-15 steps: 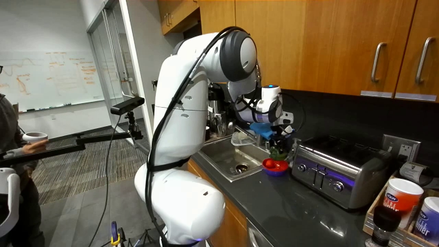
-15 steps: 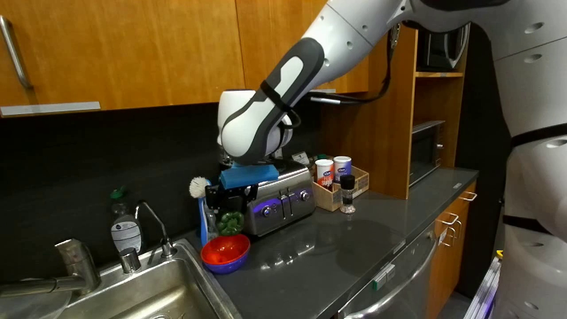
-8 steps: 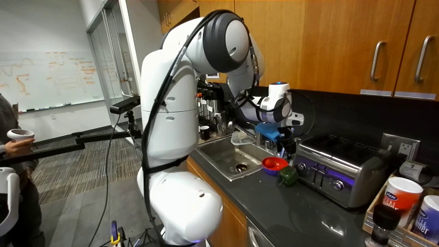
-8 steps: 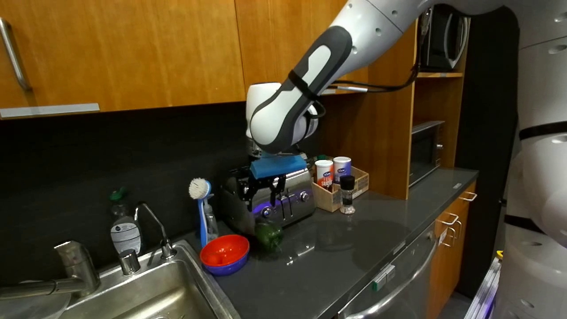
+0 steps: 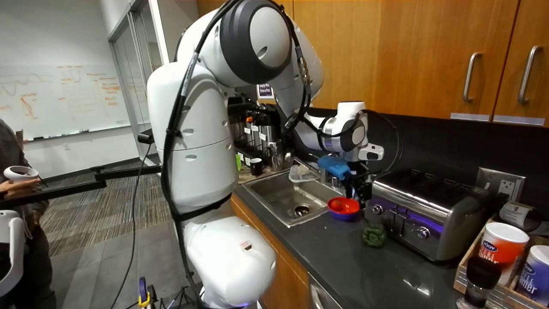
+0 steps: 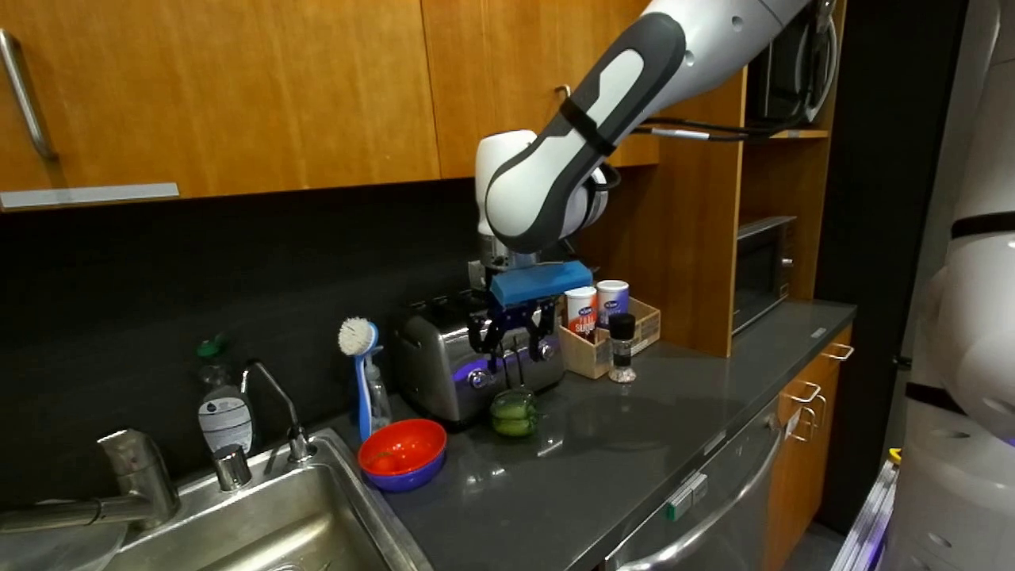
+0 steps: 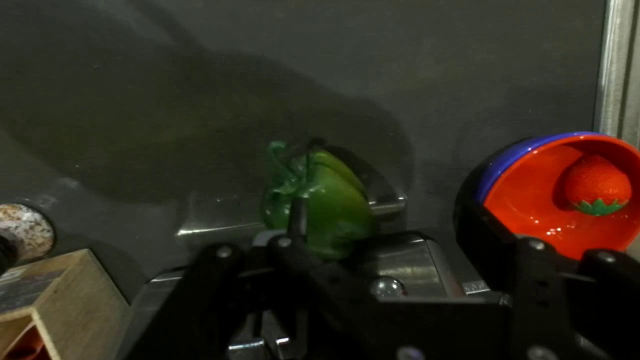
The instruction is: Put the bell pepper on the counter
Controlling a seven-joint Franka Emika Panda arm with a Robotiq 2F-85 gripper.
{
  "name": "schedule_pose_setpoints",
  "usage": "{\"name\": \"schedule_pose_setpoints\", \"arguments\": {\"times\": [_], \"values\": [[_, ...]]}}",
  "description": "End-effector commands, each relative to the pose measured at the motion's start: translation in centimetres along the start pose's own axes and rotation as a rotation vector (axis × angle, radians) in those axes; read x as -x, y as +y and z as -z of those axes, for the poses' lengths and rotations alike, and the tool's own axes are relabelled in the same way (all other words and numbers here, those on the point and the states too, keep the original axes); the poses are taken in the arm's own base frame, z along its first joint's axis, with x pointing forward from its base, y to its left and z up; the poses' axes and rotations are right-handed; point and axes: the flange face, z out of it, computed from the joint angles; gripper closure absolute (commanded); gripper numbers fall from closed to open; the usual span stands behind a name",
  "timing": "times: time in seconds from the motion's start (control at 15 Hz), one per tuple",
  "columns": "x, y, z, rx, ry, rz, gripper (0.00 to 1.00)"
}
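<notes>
The green bell pepper (image 5: 374,236) is on the dark grey counter (image 5: 343,266) in front of the toaster, right of the bowls. It also shows in an exterior view (image 6: 514,412) and in the wrist view (image 7: 335,205), its stem toward the upper left. My gripper (image 6: 519,355) is open and empty above the counter by the toaster's front, apart from the pepper and higher than it. In the wrist view the gripper's (image 7: 390,222) fingers are spread wide. The left finger covers part of the pepper from the camera.
A red bowl (image 6: 403,446) nested in a blue one stands by the sink (image 5: 291,197), with a toy strawberry (image 7: 597,185) inside. A silver toaster (image 5: 424,219) stands close behind the pepper. A brush (image 6: 361,357), a pepper grinder (image 6: 622,349) and a box of canisters (image 6: 587,361) stand nearby.
The bell pepper has left the gripper above the bowls and is now on the counter in front of the toaster. The gripper has opened and shifted along the toaster, away from the sink.
</notes>
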Motion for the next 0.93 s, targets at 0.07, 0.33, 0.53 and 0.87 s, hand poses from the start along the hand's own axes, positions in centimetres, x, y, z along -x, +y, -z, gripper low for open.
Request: {"name": "schedule_pose_setpoints", "arguments": {"times": [0.07,0.33,0.53,0.87], "values": [[0.5,0.8,0.0,0.015,-0.024,-0.004,0.16],[1.0,1.1,0.0,0.025,-0.038,-0.003,0.05],[1.0,1.1,0.0,0.025,-0.038,-0.002,0.05],[1.0,1.1,0.0,0.025,-0.038,-0.002,0.05]]}}
